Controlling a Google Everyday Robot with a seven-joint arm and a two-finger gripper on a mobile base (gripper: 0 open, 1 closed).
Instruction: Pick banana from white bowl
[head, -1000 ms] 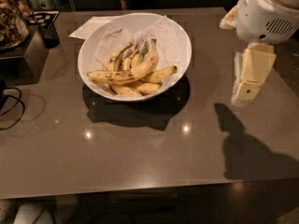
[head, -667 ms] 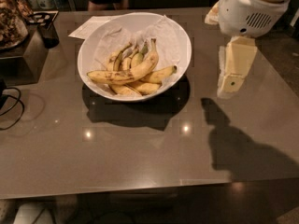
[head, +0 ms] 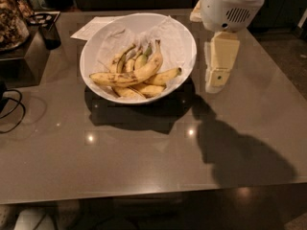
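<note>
The white bowl (head: 184, 42), lined with crinkled white paper, stands at the back middle of the grey table. Several yellow bananas lie in it. The banana (head: 136, 74), the longest one, curves across the top of the pile from the left side up to the right, with brown speckles. My gripper (head: 215, 84) hangs pointing down just right of the bowl's right rim, above the table and outside the bowl. It holds nothing that I can see.
A white paper sheet (head: 92, 28) lies behind the bowl. A dark cup (head: 50, 33) and a dark stand with a jar (head: 10, 18) are at the back left. A black cable (head: 10, 110) lies at the left edge. The table's front edge (head: 144, 195) is near.
My gripper has moved left, from well right of the bowl to right beside its rim. The bananas have not moved in the bowl.
</note>
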